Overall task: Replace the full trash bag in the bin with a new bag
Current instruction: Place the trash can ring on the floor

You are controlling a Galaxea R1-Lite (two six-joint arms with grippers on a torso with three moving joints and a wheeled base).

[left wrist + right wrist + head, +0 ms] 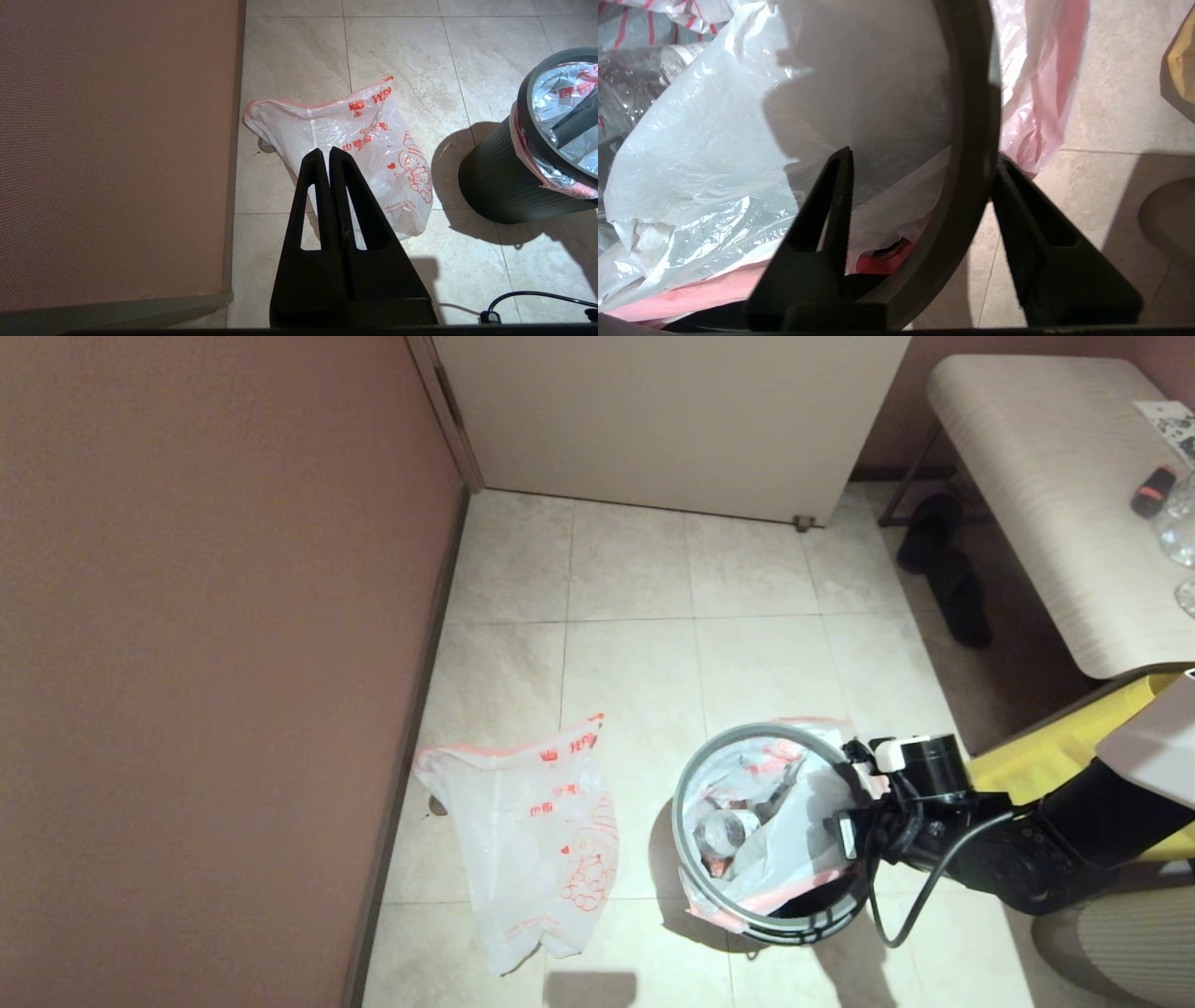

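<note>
Rubbish fills the bin (803,919), a small round black wastebasket standing on the tiled floor (635,579) toward the near right part of the head view. Lining it is the full trash bag (780,840), translucent white with a pink-red edge folded out over the rim, and a clear bottle (724,829) with crumpled printed wrappers shows through the plastic. A thin grey hoop rim (689,873) sits around the top of the bin over the bag. Reaching in from the right, the right pincer (920,186) is at the right side of the bin's mouth. In the right wrist view its fingers (833,200) stand apart on either side of the hoop: one lies inside against the white plastic, the other outside, touching the hoop's outer face next to the pink folded edge. They straddle the rim with a clear gap left on the inner side, so no firm grip shows. A black cable (896,915) loops down from the arm beside the bin. The new bag (537,840) lies flat and crumpled on the floor left of the bin, well apart from it and close to the brown wall (205,663), with red characters and a red cartoon drawing on it. The left pincer (329,156) appears only in its own wrist view, above the new bag and not touching it, its fingers pressed together and holding nothing.
</note>
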